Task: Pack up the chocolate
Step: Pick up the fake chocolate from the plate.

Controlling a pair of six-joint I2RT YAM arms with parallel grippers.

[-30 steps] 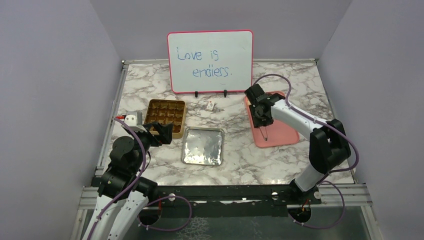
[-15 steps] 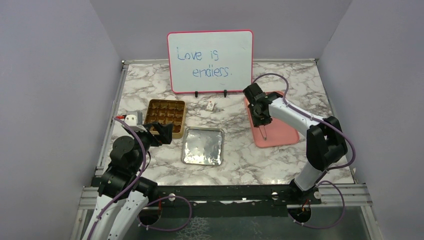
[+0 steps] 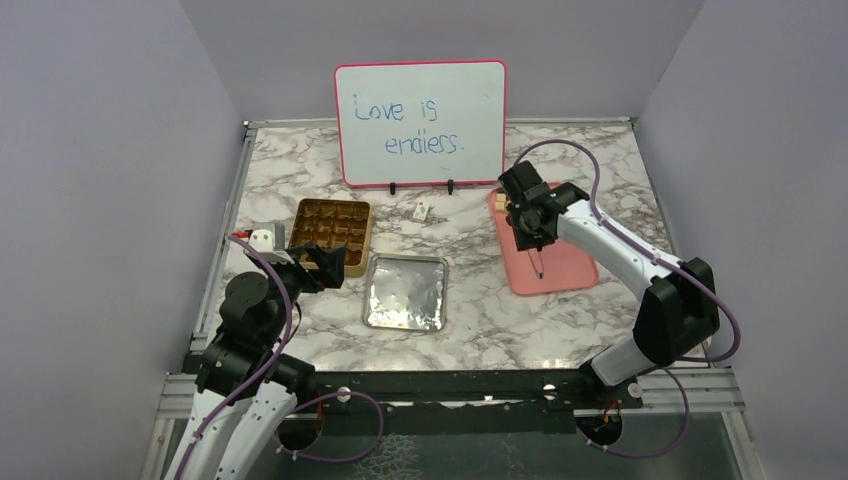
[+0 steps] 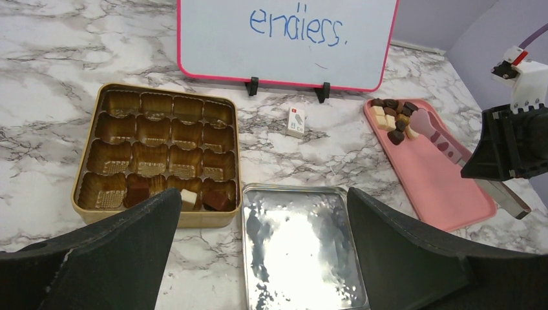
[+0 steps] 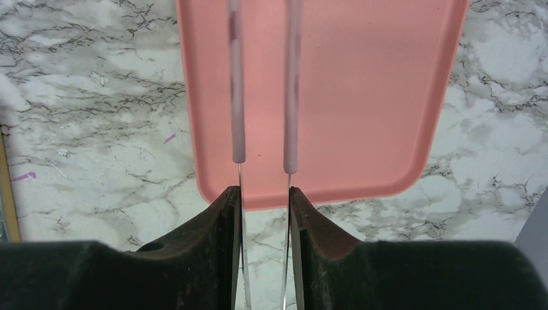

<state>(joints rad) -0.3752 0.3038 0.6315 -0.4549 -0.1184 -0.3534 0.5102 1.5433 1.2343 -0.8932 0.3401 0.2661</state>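
Observation:
The chocolate pieces (image 4: 391, 121), dark, brown and cream, lie in a small pile at the far end of the pink tray (image 4: 446, 187). Three more pieces (image 4: 188, 198) sit in the front row of the gold tin (image 4: 158, 155). My right gripper (image 3: 530, 222) is over the pink tray (image 3: 560, 262) and is shut on pink-tipped metal tongs (image 5: 236, 97), whose two arms stand apart. The tongs' tips are partly out of the right wrist view, where my right gripper (image 5: 265, 194) is above the tray's near edge (image 5: 362, 77). My left gripper (image 3: 325, 265) is open and empty, near the tin's front corner.
A silver lid (image 3: 406, 291) lies right of the gold tin (image 3: 333, 232). A small white card (image 3: 422, 211) lies in front of the whiteboard (image 3: 420, 122) standing at the back. Walls close in the left, right and far sides.
My right gripper has risen a little over the pink tray with the tongs, and its elbow has swung right. The left arm has not moved.

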